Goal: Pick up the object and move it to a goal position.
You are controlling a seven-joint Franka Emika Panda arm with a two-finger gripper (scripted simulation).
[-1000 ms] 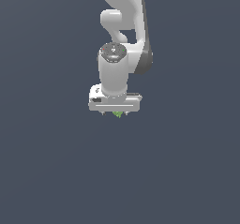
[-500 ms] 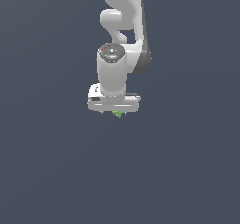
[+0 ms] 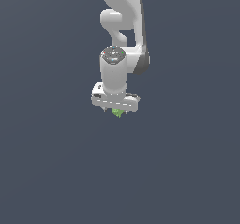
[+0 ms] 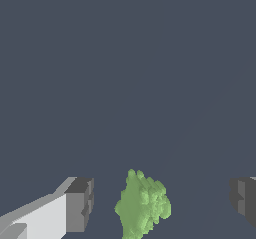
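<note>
Gripper (image 4: 162, 205) spread wide, straddling the green lumpy object (image 4: 143, 205).
Object sits between the finger pads (image 4: 80, 204), touching neither; its long axis looks upright.

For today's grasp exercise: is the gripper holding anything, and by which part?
Nothing is held. The gripper is open, its fingers apart from the green object between them.

All around lies only a flat, dark slate-grey ground (image 3: 51, 171), plain and even in colour, filling both views with no markings I can make out.
</note>
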